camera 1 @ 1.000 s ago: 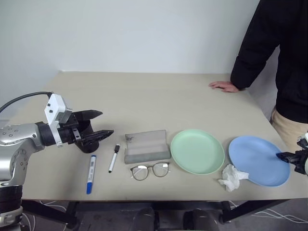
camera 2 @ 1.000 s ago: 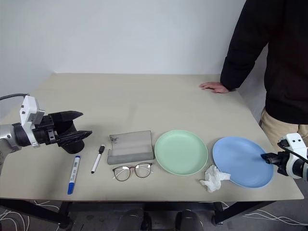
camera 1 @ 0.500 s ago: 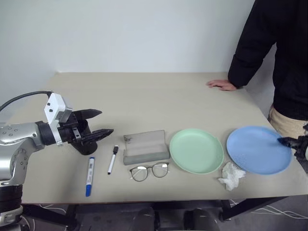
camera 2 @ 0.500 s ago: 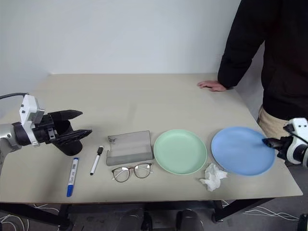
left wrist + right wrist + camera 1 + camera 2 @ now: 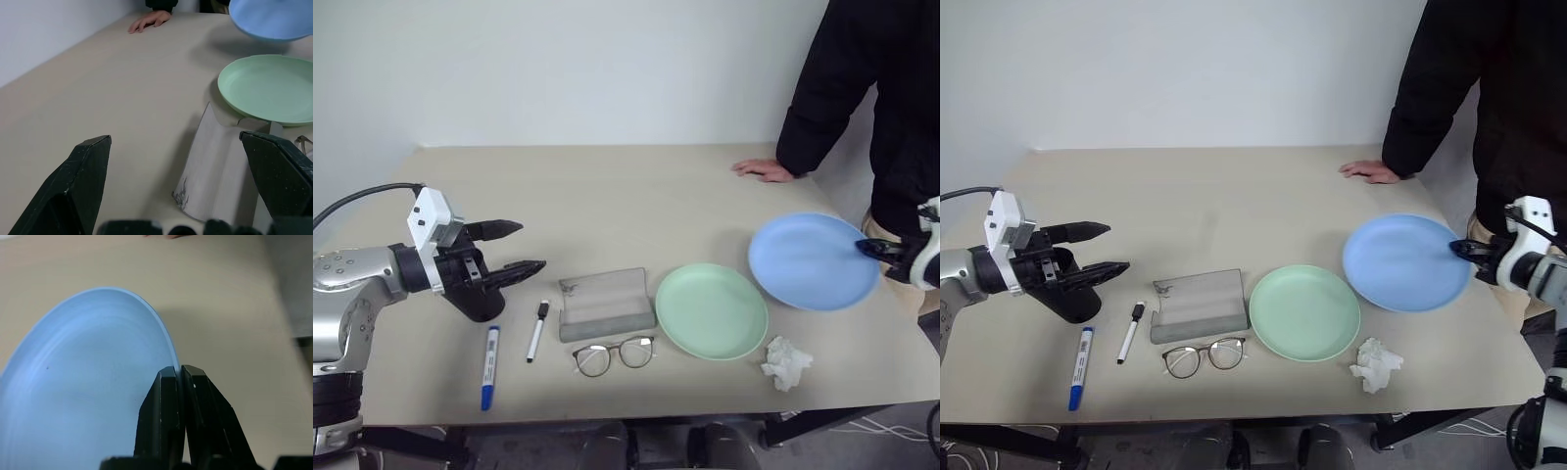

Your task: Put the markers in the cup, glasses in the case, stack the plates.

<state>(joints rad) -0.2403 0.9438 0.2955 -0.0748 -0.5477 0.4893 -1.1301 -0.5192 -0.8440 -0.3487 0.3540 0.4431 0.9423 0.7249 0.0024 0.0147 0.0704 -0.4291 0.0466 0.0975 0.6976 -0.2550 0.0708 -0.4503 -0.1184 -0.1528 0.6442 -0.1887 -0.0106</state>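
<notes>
Your right pincer (image 5: 1464,251) pinches only the thin rim of the blue plate (image 5: 1400,262), held off the counter (image 5: 1234,196) beside the green plate (image 5: 1304,311). Your left pincer (image 5: 517,248) gapes empty. A jolt could slip the plate loose.

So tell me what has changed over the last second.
The right pincer, shut on the blue plate's rim, has lifted it off the table and carried it toward the green plate. The left pincer, markers, glasses, case and tissue stayed put.

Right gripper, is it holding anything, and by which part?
Yes. The right gripper pinches the blue plate by its rim, on the edge nearest that arm. The left gripper is open and holds nothing.
</notes>
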